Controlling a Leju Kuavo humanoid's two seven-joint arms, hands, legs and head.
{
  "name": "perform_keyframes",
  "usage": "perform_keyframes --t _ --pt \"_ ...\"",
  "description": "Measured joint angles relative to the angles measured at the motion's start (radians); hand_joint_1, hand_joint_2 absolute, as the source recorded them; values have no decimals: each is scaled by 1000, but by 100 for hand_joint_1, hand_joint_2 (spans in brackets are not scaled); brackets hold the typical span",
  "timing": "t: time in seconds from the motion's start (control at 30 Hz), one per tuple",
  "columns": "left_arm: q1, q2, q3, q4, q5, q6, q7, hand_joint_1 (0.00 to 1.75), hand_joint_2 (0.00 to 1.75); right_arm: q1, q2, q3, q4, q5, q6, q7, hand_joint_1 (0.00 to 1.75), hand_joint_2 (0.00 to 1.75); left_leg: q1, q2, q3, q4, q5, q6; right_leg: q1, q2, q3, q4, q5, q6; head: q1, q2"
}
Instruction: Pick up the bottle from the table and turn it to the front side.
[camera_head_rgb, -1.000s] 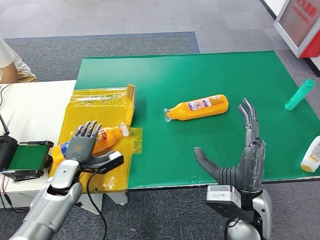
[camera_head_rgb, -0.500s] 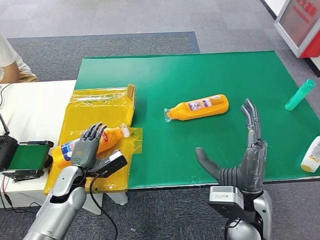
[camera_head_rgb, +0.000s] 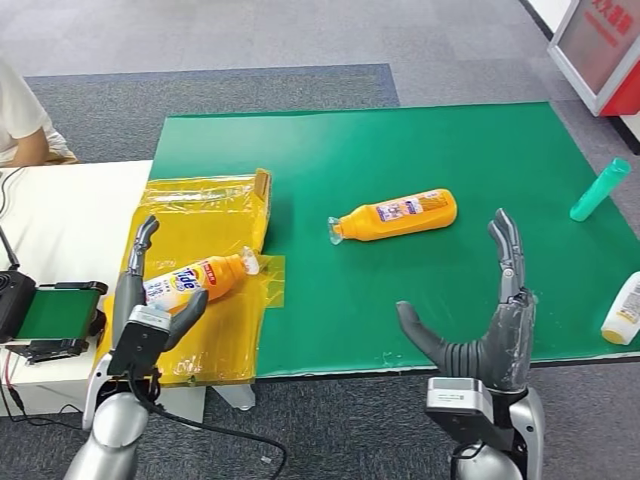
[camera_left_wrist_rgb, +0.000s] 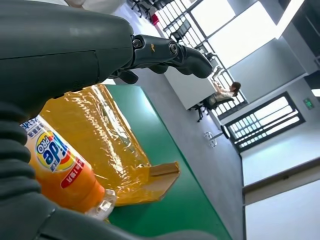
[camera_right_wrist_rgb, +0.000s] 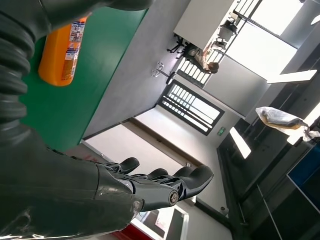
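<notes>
A green bench (camera_head_rgb: 453, 150) carries a yellow bag (camera_head_rgb: 204, 215); on the bag an orange bottle (camera_head_rgb: 198, 277) lies label-up below the left hand (camera_head_rgb: 143, 320), fingers (camera_head_rgb: 140, 245) apart well above it.

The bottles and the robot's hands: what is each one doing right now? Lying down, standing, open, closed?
Orange bottle with the Tide label: lying on its side on the yellow plastic sheet, label up, below the left hand's spread fingers.
Orange bottle on the green mat: lying on its side, untouched.
Teal tube: lying down.
White bottle: lying at the mat's edge.
Left hand: open, holding nothing.
Right hand: open, empty.
</notes>
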Motion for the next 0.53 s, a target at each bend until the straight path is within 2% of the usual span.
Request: perform_keyframes --t 0.13,0.33,0.43,0.53 --pt "31 -6 3 -45 218 -27 -37 0 175 -3 -6 5 18 -88 26 -10 0 175 0 0 0 0 0 0 0 0 0 0 0 0 0 0" --pt "88 0 4 -111 495 -176 -73 0 175 -28 -8 24 84 -328 79 -87 0 175 0 0 0 0 0 0 0 0 0 0 0 0 0 0" --pt "109 3 3 -129 534 -216 -88 0 175 -40 -8 35 117 -417 111 -101 0 175 0 0 0 0 0 0 0 0 0 0 0 0 0 0" --pt "118 10 3 -131 531 -220 -102 0 175 -43 -8 41 140 -426 137 -95 0 175 0 0 0 0 0 0 0 0 0 0 0 0 0 0"
